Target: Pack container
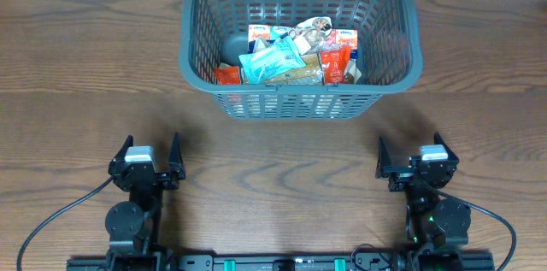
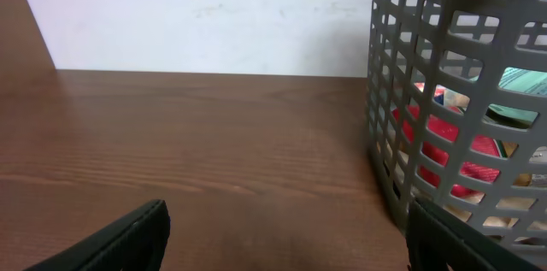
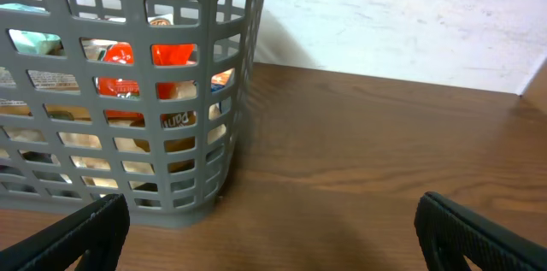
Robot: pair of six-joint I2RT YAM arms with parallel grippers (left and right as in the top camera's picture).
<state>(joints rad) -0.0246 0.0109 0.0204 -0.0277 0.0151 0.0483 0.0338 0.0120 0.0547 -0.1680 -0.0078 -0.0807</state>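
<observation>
The container (image 1: pixel 386 14), a dark grey slotted basket, stands at the far middle of the wooden table with several snack packets (image 1: pixel 291 53) piled inside. My left gripper (image 1: pixel 152 153) rests near the front left, open and empty, well short of the basket. My right gripper (image 1: pixel 412 153) rests near the front right, open wide and empty. In the left wrist view the basket's wall (image 2: pixel 444 91) fills the right side, beyond the left gripper (image 2: pixel 286 237). The right wrist view has the container (image 3: pixel 128 91) at the left, ahead of the right gripper (image 3: pixel 273 232).
A white wall (image 2: pixel 205 14) runs behind the table's far edge. Black cables (image 1: pixel 51 220) trail from both grippers toward the front edge. Bare wooden tabletop (image 1: pixel 282 177) lies between the grippers and the basket.
</observation>
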